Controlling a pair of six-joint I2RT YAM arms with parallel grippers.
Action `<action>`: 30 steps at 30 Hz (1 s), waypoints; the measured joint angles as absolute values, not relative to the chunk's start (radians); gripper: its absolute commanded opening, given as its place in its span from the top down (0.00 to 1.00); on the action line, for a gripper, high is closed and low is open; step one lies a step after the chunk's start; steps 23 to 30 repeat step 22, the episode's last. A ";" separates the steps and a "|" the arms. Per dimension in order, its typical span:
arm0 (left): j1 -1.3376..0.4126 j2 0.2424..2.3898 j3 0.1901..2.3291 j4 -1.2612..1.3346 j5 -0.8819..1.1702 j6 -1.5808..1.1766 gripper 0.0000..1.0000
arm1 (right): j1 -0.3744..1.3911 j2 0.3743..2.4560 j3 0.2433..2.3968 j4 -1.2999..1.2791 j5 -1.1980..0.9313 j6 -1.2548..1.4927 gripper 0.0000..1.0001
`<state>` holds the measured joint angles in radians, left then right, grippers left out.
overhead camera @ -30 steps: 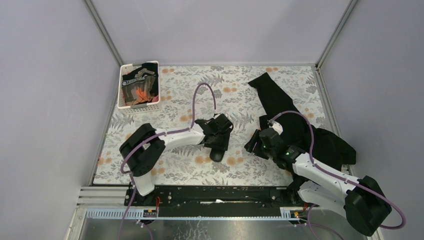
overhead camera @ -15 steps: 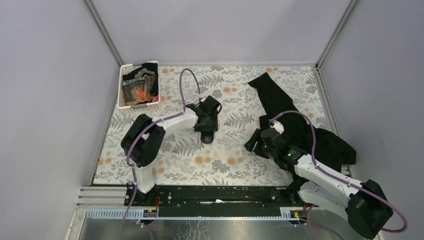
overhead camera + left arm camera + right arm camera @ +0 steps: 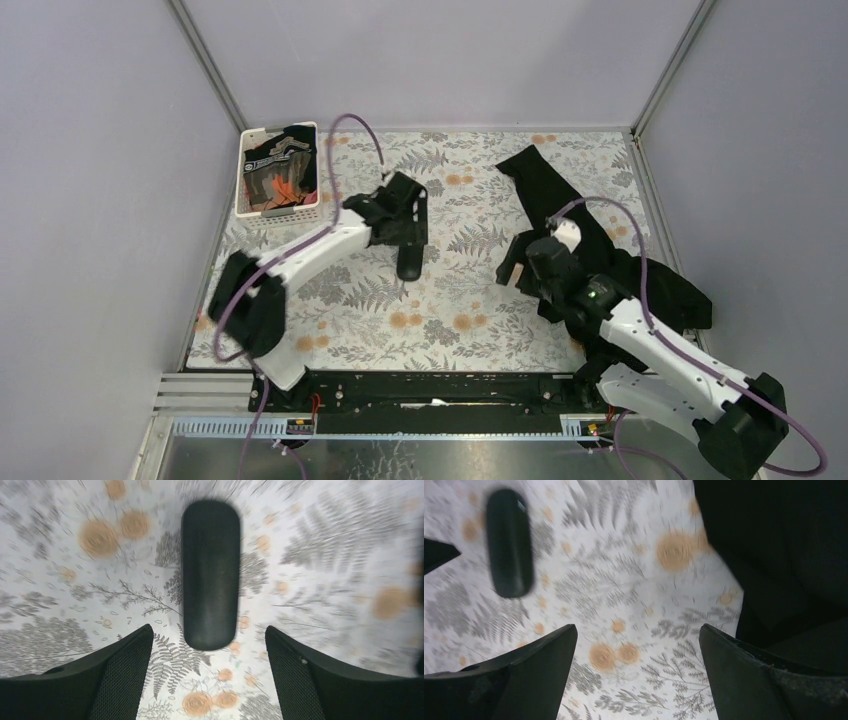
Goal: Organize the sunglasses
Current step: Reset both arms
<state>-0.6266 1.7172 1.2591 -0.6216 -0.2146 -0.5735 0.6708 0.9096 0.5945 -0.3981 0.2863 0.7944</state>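
The sunglasses do not show in any view. A black oblong glasses case (image 3: 409, 263) lies shut on the floral tablecloth. My left gripper (image 3: 404, 222) hovers just behind it, open and empty. In the left wrist view the case (image 3: 210, 575) lies just beyond the left gripper (image 3: 207, 636), whose jaws stand wide apart. My right gripper (image 3: 514, 272) is open and empty to the right of the case, at the edge of a black garment (image 3: 565, 205). In the right wrist view the right gripper (image 3: 638, 630) is over bare cloth, with the case (image 3: 509, 542) at the upper left.
A white basket (image 3: 281, 214) holding dark items stands at the back left corner. The black garment also fills the right side of the right wrist view (image 3: 784, 545). Grey walls close in the table on three sides.
My left gripper has swung from the table's front middle toward the back left, and the case now lies farther back left too. My right gripper has shifted slightly back.
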 measured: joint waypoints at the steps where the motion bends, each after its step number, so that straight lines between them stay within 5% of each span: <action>1: -0.627 1.660 1.267 -0.629 -0.218 -0.564 0.14 | 0.671 0.906 0.650 -0.433 0.317 0.776 0.00; 7: -0.627 1.296 1.290 -0.617 -0.220 -0.513 0.12 | 0.670 0.818 0.903 -0.494 0.504 0.673 0.00; 12: -0.627 1.080 1.194 -0.581 -0.249 -0.512 0.12 | 0.669 0.677 0.886 -0.463 0.617 0.641 0.00; 30: -0.627 1.033 1.061 -0.595 -0.340 -0.520 0.06 | 0.669 0.665 0.791 -0.457 0.680 0.648 0.00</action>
